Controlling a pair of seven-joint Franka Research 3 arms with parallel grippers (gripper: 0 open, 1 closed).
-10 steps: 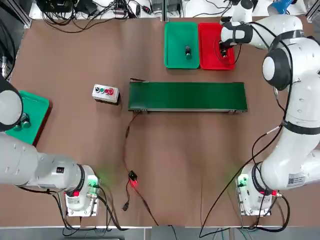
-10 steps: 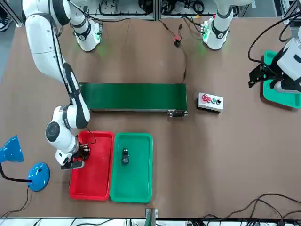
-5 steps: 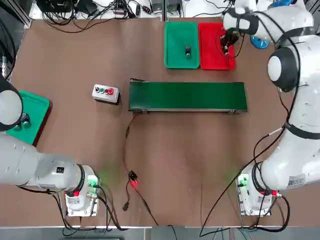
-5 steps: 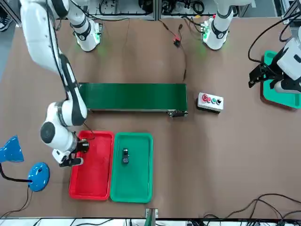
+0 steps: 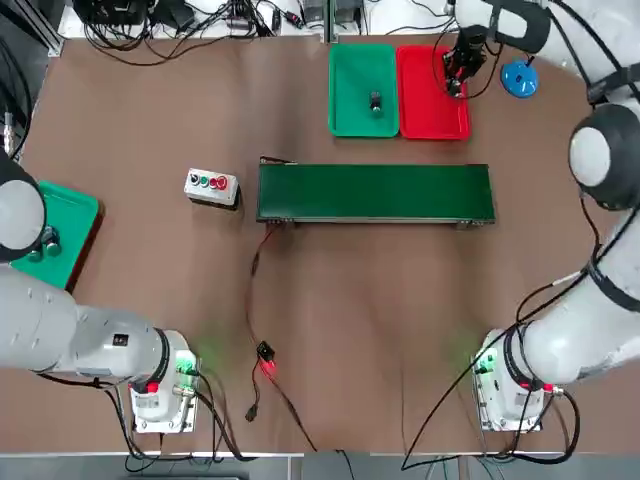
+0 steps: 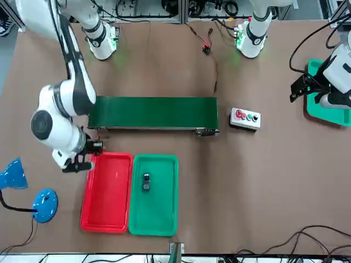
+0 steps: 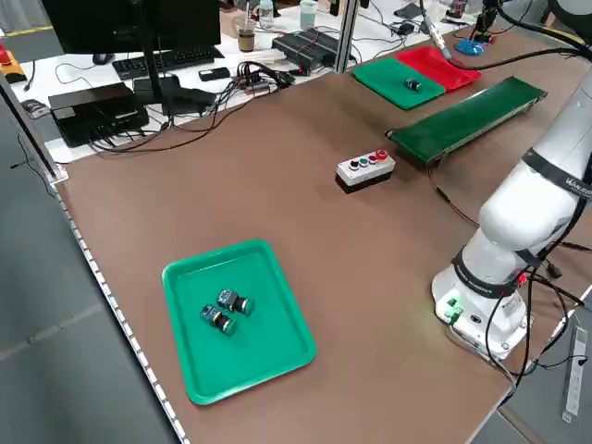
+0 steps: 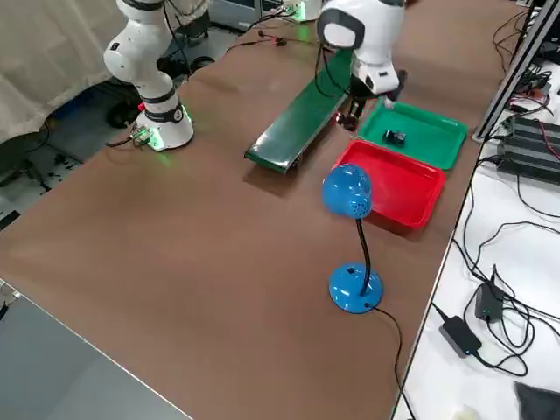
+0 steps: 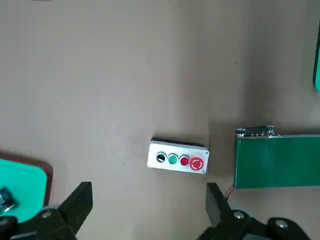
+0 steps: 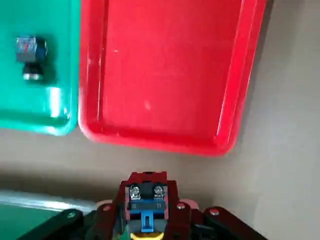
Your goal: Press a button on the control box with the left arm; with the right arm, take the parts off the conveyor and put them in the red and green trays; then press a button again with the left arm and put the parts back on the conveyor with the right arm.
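Note:
My right gripper (image 5: 457,78) is shut on a red part (image 10: 145,198) and hangs above the edge of the red tray (image 5: 425,112) that faces the conveyor (image 5: 375,192). The red tray's floor shows bare. One small dark part (image 5: 376,102) lies in the green tray (image 5: 350,70) beside it. The belt carries nothing. The control box (image 5: 211,186) with its coloured buttons sits left of the conveyor. My left gripper (image 9: 147,207) is open, high over the table and back from the box.
A second green tray (image 7: 236,319) with two small parts lies at the table's left edge, under the left arm. A blue desk lamp (image 6: 19,178) stands just beyond the red tray. A cable (image 5: 262,300) runs from the conveyor toward the front edge.
The right gripper has risen out of the red tray with the red part in it and drifted toward the conveyor side. The left arm has stayed still.

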